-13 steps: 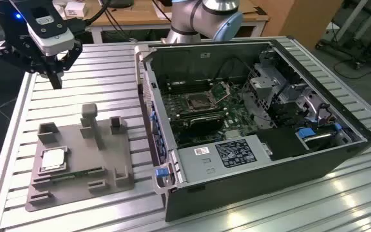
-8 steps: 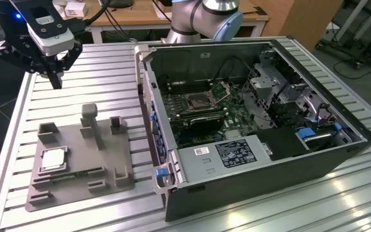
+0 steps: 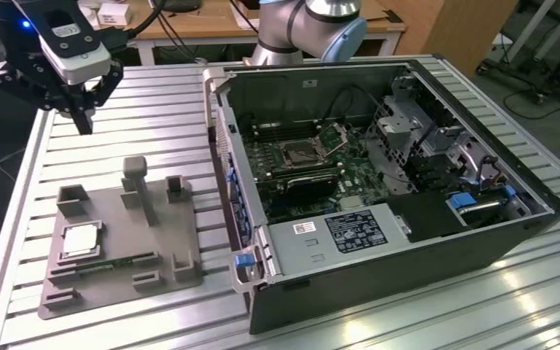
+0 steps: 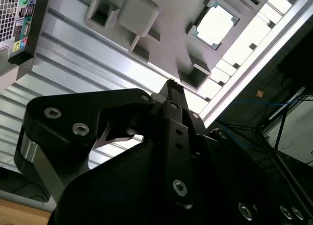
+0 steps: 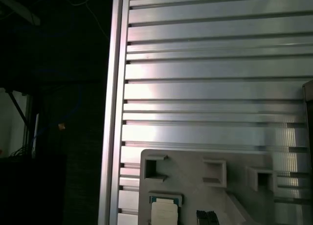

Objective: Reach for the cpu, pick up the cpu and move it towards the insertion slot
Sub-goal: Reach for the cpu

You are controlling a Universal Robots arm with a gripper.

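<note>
Reach step, not yet at the part; gripper (image 3: 84, 127) hung over the slatted table (image 3: 154, 102), well apart from the grey fixture plate (image 3: 114, 211); jaws looked pressed together with nothing between them, tips also seen in both wrist views (image 4: 171, 83) (image 5: 205, 217).

cpu (image 3: 81, 240) lay flat in its square recess on the plate, roughly 6 o'clock from the gripper in the exterior view; pale lid also showed in both wrist views (image 4: 215, 25) (image 5: 165, 210); green memory strip (image 3: 114, 264) sat just beside it at 5 o'clock.

insertion slot (image 3: 302, 153) sat inside the open computer case (image 3: 513, 226), about 2 o'clock from the cpu, hinged plate raised.

My read on doing this well: jaws would need spreading before any descent; square the fingers to the chip's edges, centre over the lid, come down plumb; tall post (image 3: 134, 175) at the cpu's 1 o'clock was the collision risk, so approach from the table-edge side; grip light, since the part is thin and the recess walls leave little finger room.
</note>
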